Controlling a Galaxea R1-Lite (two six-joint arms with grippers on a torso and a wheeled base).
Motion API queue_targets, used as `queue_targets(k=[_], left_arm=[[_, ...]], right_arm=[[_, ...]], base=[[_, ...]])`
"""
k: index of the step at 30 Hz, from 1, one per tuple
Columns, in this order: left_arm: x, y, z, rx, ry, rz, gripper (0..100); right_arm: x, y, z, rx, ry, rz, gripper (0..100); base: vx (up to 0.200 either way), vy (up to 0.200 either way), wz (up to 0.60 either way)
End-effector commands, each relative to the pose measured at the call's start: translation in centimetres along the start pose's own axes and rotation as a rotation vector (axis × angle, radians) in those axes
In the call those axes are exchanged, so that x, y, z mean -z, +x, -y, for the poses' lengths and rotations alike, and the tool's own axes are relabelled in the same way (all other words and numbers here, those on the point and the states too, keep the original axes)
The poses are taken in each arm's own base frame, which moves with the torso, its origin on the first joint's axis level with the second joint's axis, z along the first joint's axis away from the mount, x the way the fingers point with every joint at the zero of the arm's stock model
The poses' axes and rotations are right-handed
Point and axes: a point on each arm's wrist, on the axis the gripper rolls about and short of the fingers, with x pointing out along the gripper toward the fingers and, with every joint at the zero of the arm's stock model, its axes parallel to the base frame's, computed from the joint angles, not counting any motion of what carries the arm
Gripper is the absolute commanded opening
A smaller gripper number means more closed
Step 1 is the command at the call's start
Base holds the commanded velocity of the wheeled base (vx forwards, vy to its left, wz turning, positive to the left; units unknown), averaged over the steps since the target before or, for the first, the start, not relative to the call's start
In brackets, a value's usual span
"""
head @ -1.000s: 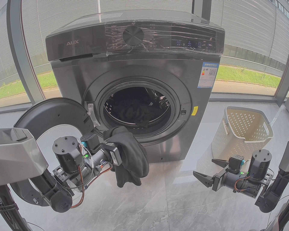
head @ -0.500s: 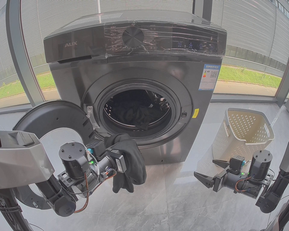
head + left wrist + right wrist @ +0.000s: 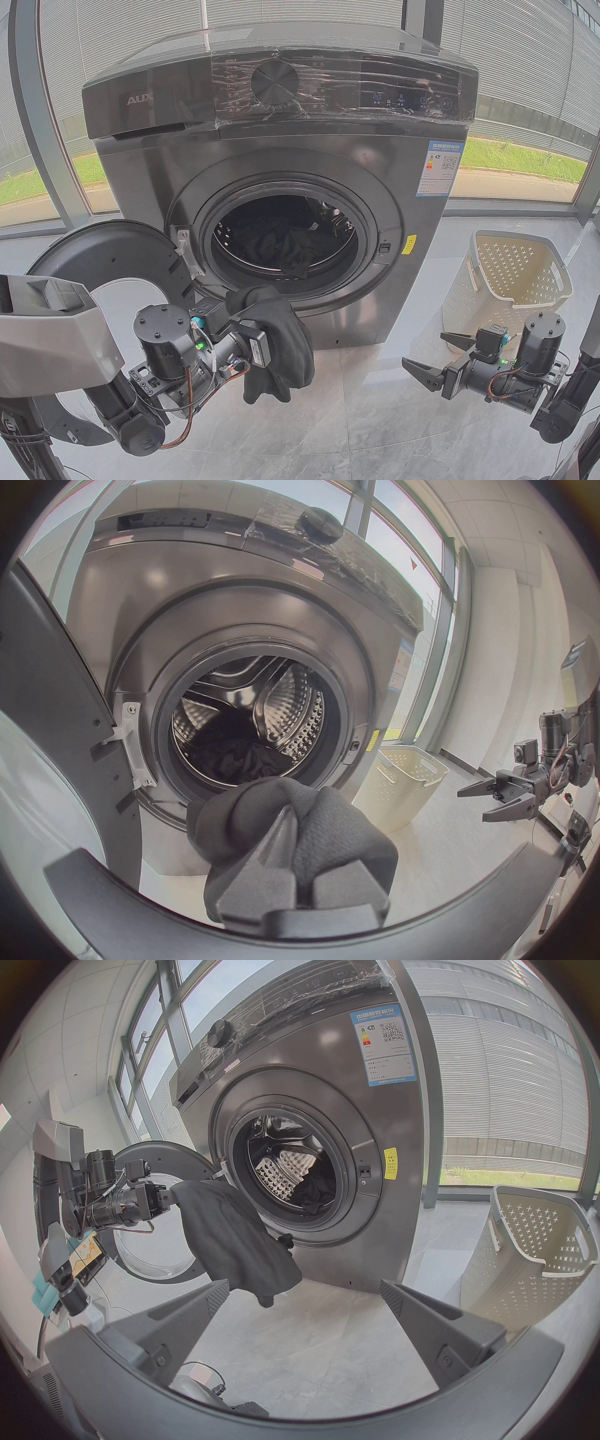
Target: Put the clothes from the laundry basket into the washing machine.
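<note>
My left gripper (image 3: pixel 312 855) is squeezed tight on a black cloth (image 3: pixel 281 344). I hold it up in the air, just in front of the washing machine (image 3: pixel 281 144) and a little below the bottom edge of its round hole. The cloth hangs long-ways, up and down. Its bunched top sits over my fingers and its loose end points down at the floor (image 3: pixel 375 406), without touching it. It is so scrunched up that I cannot tell what kind of clothing it is, and from above it hides my fingertips. The door (image 3: pixel 106 256) is swung wide open to the left. More dark clothes (image 3: pixel 281 237) lie inside the drum, but they are one dark heap and hard to tell apart. My right gripper (image 3: pixel 424 350) is spread open, holding nothing, well above the floor. Just behind it stands the cream laundry basket (image 3: pixel 465 300), to the right of the machine, and my right arm covers its bottom part.
</note>
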Motion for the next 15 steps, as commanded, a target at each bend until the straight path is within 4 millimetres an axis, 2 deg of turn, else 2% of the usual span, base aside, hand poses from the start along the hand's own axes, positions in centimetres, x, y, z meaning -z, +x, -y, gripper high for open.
queue_targets(k=[1, 5, 15], left_arm=[[0.27, 0.12, 0.05, -0.003, 0.000, -0.007, 0], [0.38, 0.19, 0.04, -0.004, 0.000, -0.010, 0], [0.89, 0.33, 0.13, -0.009, 0.003, -0.024, 0]], right_arm=[[0.02, 0.03, -0.01, -0.001, 0.000, -0.001, 100], [0.02, 0.03, -0.01, -0.001, 0.000, -0.001, 100], [0.05, 0.01, -0.04, -0.002, 0.000, -0.002, 100]], base=[[0.200, 0.000, 0.00], [0.200, 0.000, 0.00], [0.000, 0.000, 0.00]])
